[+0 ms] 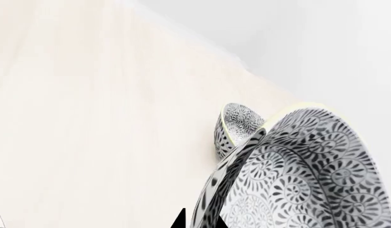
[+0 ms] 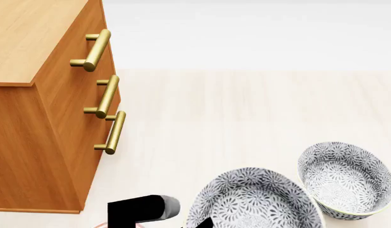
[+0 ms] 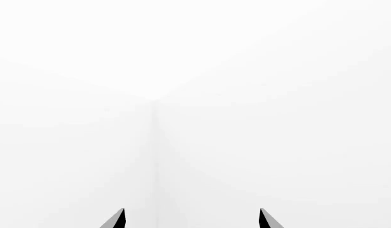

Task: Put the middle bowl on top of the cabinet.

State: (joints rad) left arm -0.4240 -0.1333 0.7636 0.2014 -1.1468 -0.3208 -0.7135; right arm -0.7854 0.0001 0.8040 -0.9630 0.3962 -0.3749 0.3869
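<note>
- The middle bowl (image 2: 252,202) sits low in the head view, at about 6 o'clock, its rim cut by the lower edge of the picture.
- It is lifted or tilted in the left wrist view (image 1: 297,175), where it fills the near corner with its patterned inside wall turned to the camera.
- The left gripper (image 1: 197,222) shows only as two dark fingertips at the bowl's rim, one on each side of the wall; they look closed onto the rim, though only the tips show.
- In the head view a black and grey part of the left arm (image 2: 144,209) sits just beside the bowl, at its 9 o'clock.
- A second bowl (image 2: 345,179) of the same pattern stands on the pale table (image 2: 246,114) at about 4 o'clock, just beside the middle bowl; whether the two touch cannot be told.
- The same second bowl appears beyond the held one in the left wrist view (image 1: 238,126).
- The cabinet (image 2: 37,142) takes up the 9 to 11 o'clock part of the head view, its lighter top (image 2: 24,33) bare where visible and three brass handles (image 2: 106,97) down its front.
- The bowl is well apart from the cabinet top, lower and off toward 4 o'clock from it.
- The right gripper (image 3: 192,219) faces blank white walls; its two fingertips stand wide apart with nothing between them.
</note>
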